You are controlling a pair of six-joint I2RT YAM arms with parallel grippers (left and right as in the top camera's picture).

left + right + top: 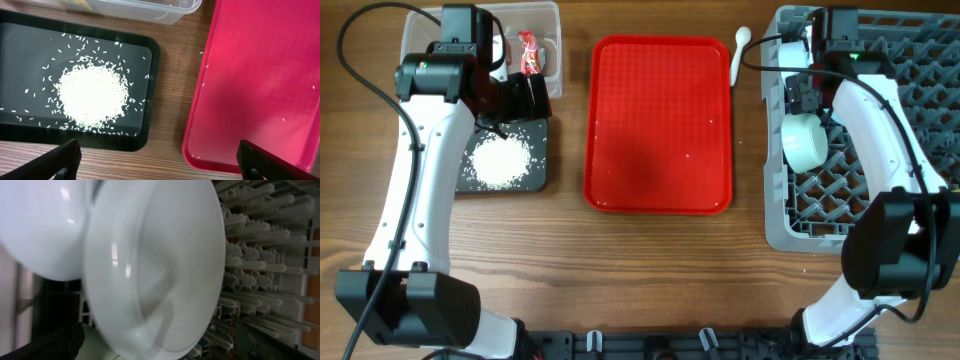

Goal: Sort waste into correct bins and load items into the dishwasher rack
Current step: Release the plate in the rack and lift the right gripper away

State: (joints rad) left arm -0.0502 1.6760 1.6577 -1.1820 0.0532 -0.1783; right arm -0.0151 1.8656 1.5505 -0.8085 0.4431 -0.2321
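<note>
Satin wood-grain table [650, 270]. At its centre, a glossy red plastic tray [658, 125]. At ten o'clock, a clear plastic tub [420, 35] and a smooth black tray [154, 55] (matt white grains [92, 95] inside). At three o'clock, a matt grey plastic rack [775, 200] holds a glossy pale bowl [165, 255].

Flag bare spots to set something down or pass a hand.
Free: red tray, bare but for stray grains; wood in front of it; strip between it and the rack, below the spoon. Crowded: rice on the black tray, bowl in the rack's left side.
</note>
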